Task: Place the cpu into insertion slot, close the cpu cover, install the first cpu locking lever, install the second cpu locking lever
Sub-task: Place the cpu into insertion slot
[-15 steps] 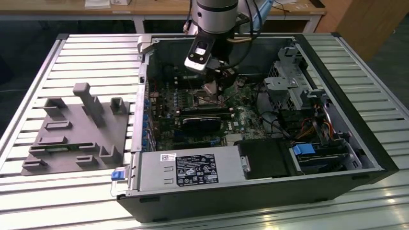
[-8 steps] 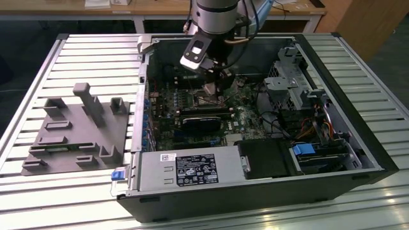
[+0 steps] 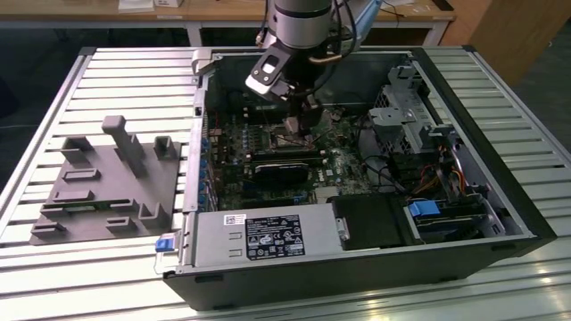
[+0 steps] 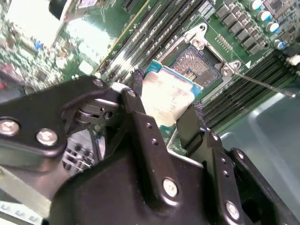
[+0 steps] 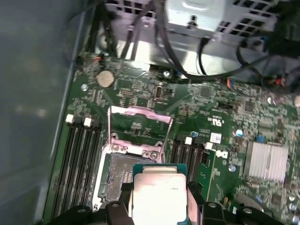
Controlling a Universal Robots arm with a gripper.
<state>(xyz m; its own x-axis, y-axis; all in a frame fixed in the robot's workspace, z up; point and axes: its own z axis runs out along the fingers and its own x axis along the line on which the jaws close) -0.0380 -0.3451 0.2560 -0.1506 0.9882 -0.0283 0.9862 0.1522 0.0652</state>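
gripping the cpu (image 5: 159, 194) edgewise in closed jaws near the insertion slot (image 5: 117, 176); best held level, squared, clear of raised cpu cover (image 5: 140, 111).

cpu (image 4: 165, 102) in gripper (image 4: 165, 95), near insertion slot (image 4: 199, 61)

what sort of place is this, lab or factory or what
Probably a robotics lab bench: an open desktop computer case sits on a slatted metal table, wooden desks stand behind, and the jaws hold a cpu.
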